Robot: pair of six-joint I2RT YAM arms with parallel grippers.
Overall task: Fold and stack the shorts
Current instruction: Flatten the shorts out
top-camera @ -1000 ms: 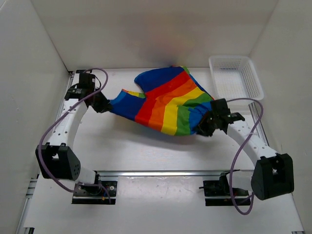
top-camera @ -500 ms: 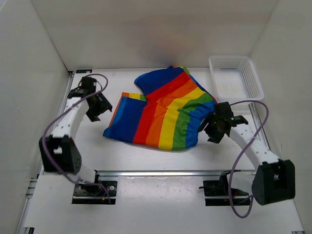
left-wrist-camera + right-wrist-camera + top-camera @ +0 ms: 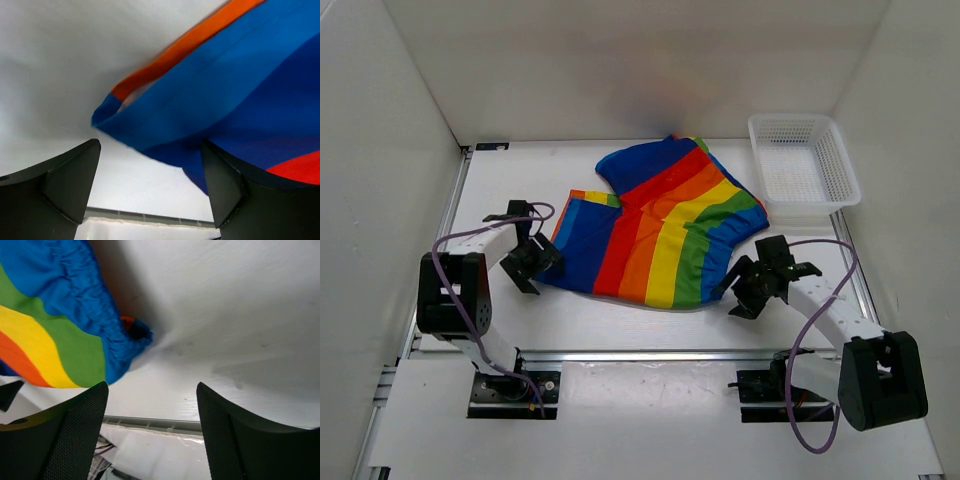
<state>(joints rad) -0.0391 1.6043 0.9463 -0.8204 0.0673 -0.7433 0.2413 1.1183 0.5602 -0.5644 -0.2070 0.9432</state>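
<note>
Top external view shows the shorts (image 3: 655, 235) lying spread across the middle of the table (image 3: 620, 320), stripes up, with a white basket (image 3: 804, 160) at the far right. The left gripper (image 3: 535, 265) sits just beside their blue near-left corner, jaws wide apart and holding nothing. The right gripper (image 3: 738, 293) sits just off the near-right corner, jaws likewise apart and empty.
</note>
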